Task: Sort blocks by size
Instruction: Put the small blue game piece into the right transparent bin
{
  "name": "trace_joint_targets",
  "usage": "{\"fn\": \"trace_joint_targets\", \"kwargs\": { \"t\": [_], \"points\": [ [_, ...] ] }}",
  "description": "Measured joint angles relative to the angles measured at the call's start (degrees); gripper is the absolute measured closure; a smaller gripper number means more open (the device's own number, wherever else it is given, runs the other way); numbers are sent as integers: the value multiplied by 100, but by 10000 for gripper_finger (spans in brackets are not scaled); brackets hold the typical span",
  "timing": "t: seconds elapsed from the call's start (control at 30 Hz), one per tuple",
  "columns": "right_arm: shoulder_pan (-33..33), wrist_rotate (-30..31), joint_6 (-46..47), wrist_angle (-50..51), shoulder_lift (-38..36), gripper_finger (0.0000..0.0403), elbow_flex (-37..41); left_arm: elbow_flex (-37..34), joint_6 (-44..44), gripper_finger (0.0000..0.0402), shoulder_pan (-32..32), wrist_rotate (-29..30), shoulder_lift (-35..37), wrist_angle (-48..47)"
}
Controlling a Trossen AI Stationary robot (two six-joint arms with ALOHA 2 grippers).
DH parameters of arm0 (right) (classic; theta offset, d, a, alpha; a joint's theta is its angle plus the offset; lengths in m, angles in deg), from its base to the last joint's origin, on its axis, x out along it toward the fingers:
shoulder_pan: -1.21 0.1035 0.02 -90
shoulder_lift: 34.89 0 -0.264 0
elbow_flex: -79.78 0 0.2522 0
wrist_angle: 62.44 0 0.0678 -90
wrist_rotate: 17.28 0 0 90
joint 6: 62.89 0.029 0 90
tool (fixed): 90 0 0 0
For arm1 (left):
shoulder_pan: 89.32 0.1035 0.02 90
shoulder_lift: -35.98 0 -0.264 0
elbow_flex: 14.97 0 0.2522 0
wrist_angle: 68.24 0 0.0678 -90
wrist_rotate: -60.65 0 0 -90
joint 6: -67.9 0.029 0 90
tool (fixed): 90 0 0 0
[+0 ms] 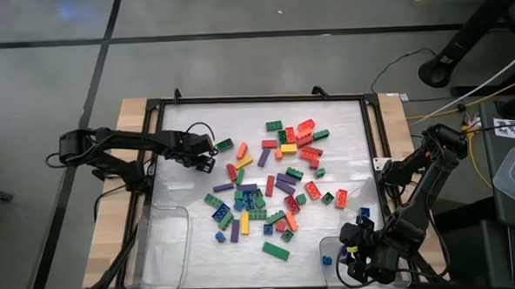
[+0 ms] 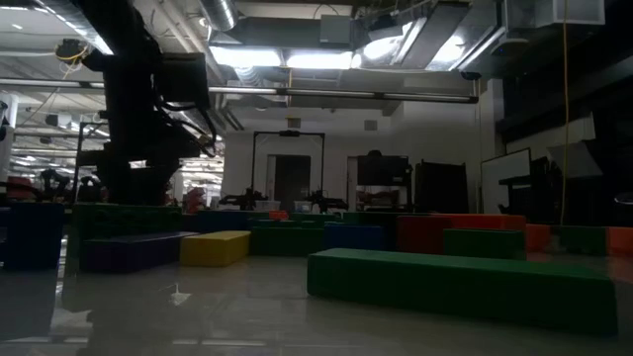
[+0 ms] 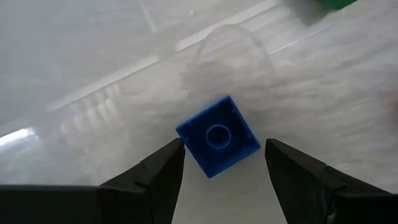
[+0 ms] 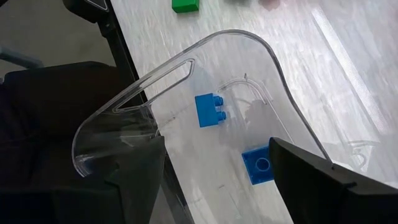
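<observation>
High view: my left pincer [image 1: 210,155] hangs low over the surface [image 1: 187,130]. My right pincer [image 1: 354,255] is over a clear tray [image 1: 330,242] at the opposite near corner.
Left pincer state: spread, with both fingers [image 3: 155,180] clear of everything and nothing pinched.
Between my left fingers: one small square blue block [image 3: 219,135] lies on the surface, turned at an angle, its hollow underside with the round tube facing up. It touches neither finger.
Beyond my left pincer: the edge of a green block [image 3: 329,5], just past the blue one.
Main pile: the blocks [image 1: 272,183] are scattered loose in mixed colours, long and square together. They start just beside my left pincer and stretch toward my right arm.
Right pincer state: spread part way, nothing pinched [image 4: 214,141].
Ahead of my right pincer: a small blue block [image 4: 209,111] lies on its side inside the tray [image 4: 186,65], apart from my fingers.
Beside my right finger: a second blue square block [image 4: 258,165], also in the tray, close against the finger's inner edge. I cannot tell whether they touch.
Past the tray rim: a green block [image 4: 185,5] on the surface, well apart from my right pincer.
Other tray: a second clear tray [image 1: 162,253] sits near my left arm's side and holds no blocks that I can see.
Low view: a long green block [image 2: 465,282] lies nearest, with a yellow one [image 2: 216,247] farther back.
</observation>
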Motion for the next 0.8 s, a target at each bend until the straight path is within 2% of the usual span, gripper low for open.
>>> {"fn": "trace_joint_targets", "kwargs": {
  "t": [0.3, 0.47, 0.63, 0.8],
  "points": [
    [0, 2, -2, -4, 0, 118, 0, 0, -24, 190, 241, 14, -394, 274],
    [0, 84, -10, -4, 0, 118, 0, 2, 8, 220, 329, -1, -483, 282],
    [0, 793, -590, -48, 0, 118, 0, 6, 131, 279, 336, -201, -474, 322],
    [0, 2012, -1688, -128, 0, 118, 0, 115, 329, 281, 333, -657, -482, 397]
  ]
}}
